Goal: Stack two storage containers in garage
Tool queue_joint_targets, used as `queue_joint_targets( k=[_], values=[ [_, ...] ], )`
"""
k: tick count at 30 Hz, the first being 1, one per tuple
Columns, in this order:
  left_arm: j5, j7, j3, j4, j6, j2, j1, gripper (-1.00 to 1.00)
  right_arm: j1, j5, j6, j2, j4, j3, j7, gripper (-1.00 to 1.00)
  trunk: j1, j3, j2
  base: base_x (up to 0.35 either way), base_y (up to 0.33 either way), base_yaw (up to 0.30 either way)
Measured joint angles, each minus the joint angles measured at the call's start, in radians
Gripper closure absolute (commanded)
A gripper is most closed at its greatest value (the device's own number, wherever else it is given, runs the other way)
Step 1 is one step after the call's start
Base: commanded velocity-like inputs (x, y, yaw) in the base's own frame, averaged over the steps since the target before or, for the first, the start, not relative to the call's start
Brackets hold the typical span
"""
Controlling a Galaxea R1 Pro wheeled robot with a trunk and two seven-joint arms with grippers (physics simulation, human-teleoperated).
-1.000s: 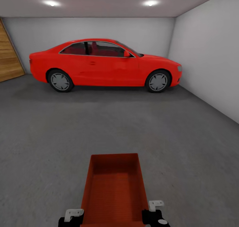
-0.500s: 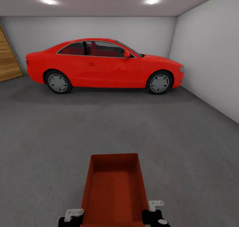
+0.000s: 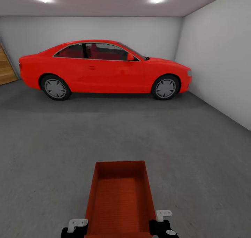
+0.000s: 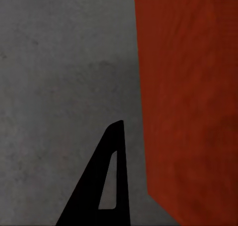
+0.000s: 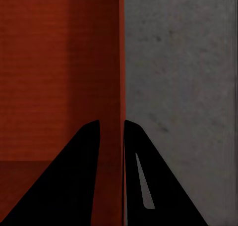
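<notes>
Bin is in the garage, carried low in front of the robot, open top up, long axis pointing toward the car. Looks clear of the floor, but I can't confirm the gap. One bin in view.

Left gripper: sits at the bin's near left corner. In the left wrist view one dark finger runs beside the bin's outer wall, concrete on the other side. Second finger isn't visible, so can't tell whether it's clamped or just alongside.

Right gripper: at the near right corner. Right wrist view shows both fingers straddling the thin right wall, one inside, one outside, closed onto it. That's a real pinch grip.

Ahead: open concrete, car parked across the far end, grey wall on the right, wood panel at far left.

Risks, my read:
- Thin wall, pinch near one end: the far end is cantilevered, so a hard stop or turn could make the bin pivot or slip.
- If the left isn't gripping, all load is on the right pinch.
- Releasing from height would let it land skewed, bad base for stacking.
- Leave room from the car and right wall for the second bin.
</notes>
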Motion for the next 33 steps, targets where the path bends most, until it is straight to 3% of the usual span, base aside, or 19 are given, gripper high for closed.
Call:
queue_joint_targets(
  k=[33],
  values=[
    [0.000,0.000,0.000,0.000,0.000,0.000,0.000,1.00,0.000,0.000,0.000,0.000,0.000,-0.001,0.000,1.00,0.000,0.000,0.000,0.004,0.000,-0.263]
  ],
)
